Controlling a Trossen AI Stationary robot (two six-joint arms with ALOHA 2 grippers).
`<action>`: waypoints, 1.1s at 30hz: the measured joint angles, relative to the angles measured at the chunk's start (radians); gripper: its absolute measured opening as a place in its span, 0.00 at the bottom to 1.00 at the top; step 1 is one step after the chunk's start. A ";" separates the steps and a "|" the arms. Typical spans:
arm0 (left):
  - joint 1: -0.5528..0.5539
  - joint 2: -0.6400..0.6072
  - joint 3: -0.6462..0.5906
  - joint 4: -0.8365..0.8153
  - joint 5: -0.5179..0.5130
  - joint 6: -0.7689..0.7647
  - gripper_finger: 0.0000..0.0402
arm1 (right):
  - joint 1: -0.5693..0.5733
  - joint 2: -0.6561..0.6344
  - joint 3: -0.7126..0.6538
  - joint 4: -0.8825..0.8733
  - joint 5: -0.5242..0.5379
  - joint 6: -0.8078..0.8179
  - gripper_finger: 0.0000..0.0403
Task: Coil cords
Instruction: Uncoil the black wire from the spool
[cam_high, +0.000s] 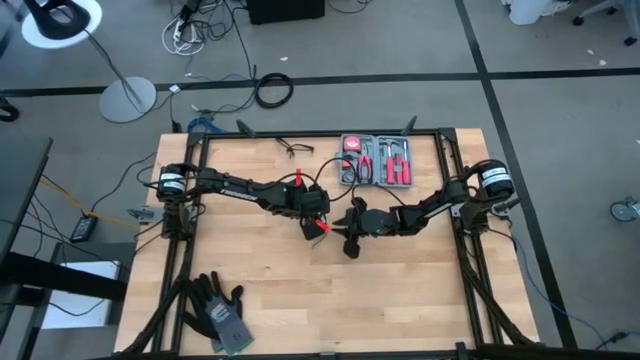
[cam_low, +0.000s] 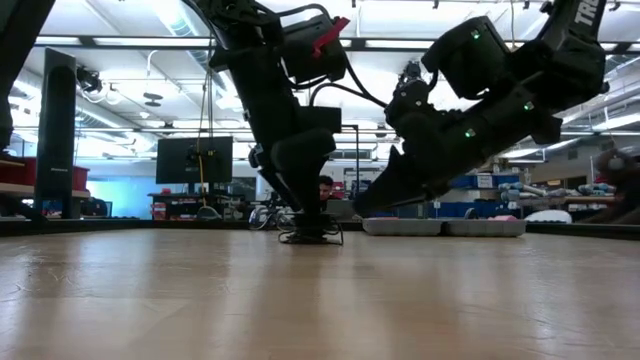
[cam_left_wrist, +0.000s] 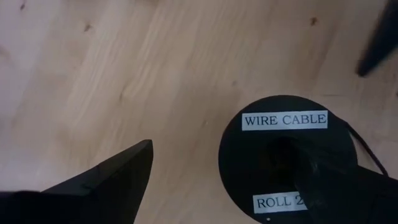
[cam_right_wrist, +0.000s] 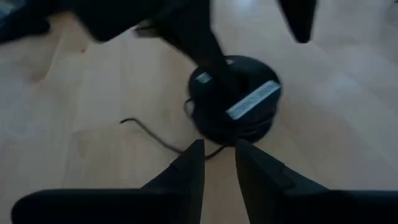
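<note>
A black spool (cam_left_wrist: 249, 155) labelled "WIRE CABLE" and "ROLL 2" lies flat at the table's middle, also seen in the low view (cam_low: 310, 236). A thin black cord (cam_right_wrist: 155, 138) runs from the spool's side across the wood, and its free end (cam_right_wrist: 122, 120) lies on the table. My left gripper (cam_left_wrist: 230, 155) stands open over the spool, pointing steeply down. My right gripper (cam_right_wrist: 217, 144) reaches in low from the table's right. Its fingers are a narrow gap apart, and the cord passes at their tips; whether they touch it I cannot tell. My left gripper has one finger (cam_right_wrist: 211, 62) down on the spool's top face (cam_right_wrist: 205, 81), close to the hub, slanting down from above. Its other finger (cam_left_wrist: 106, 180) hangs over bare wood beside the spool. Whether the finger enters the hub's hole I cannot tell. The spool lies flat on the table.
A grey case of red-handled tools (cam_high: 378, 160) lies at the far edge, and a small black wire item (cam_high: 295, 148) lies to its left. A pair of dark gloves (cam_high: 220, 312) lies at the near left. Bare wood spreads across the near half of the table.
</note>
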 joint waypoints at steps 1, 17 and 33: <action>0.000 0.000 0.000 0.000 0.003 -0.005 0.91 | -0.005 0.000 0.000 0.001 0.000 0.011 0.23; 0.000 -0.003 0.001 -0.002 0.003 -0.005 0.91 | -0.019 0.155 0.194 -0.199 0.035 0.094 0.24; 0.001 -0.004 0.002 -0.072 0.000 0.019 0.91 | 0.010 -0.100 0.196 -0.767 0.023 0.077 0.01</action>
